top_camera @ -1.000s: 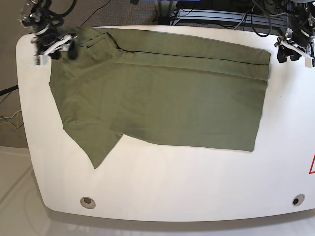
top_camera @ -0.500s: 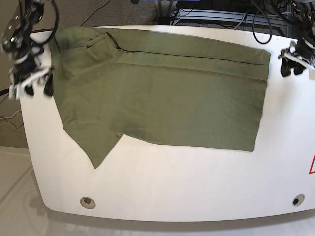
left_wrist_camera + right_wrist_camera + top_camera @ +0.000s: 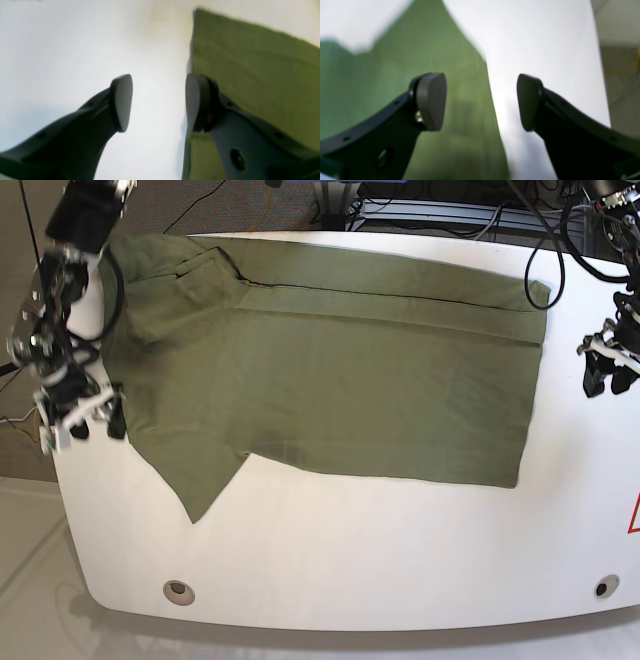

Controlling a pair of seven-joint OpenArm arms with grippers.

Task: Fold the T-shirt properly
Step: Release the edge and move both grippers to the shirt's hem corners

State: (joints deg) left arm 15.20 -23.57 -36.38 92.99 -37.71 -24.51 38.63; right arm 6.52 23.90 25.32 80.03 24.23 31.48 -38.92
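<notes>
Both arms are held low at opposite sides, the left gripper (image 3: pixel 607 377) and right gripper (image 3: pixel 83 418) spread apart

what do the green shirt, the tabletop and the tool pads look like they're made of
The olive-green short-sleeved T-shirt looks like soft matte knit cloth, probably cotton: it creases and folds flat. The white rounded tabletop looks like smooth hard laminate or painted board, with a faint sheen. The dark pads of the right tool look like matte rubber or plastic; the blur leaves that open.

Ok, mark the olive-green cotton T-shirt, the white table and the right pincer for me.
olive-green cotton T-shirt (image 3: pixel 340 380), base view, middle of the body.
white table (image 3: pixel 380 550), base view, bare top near the front edge.
right pincer (image 3: pixel 481 102), right wrist view, between its open fingertips.
</notes>
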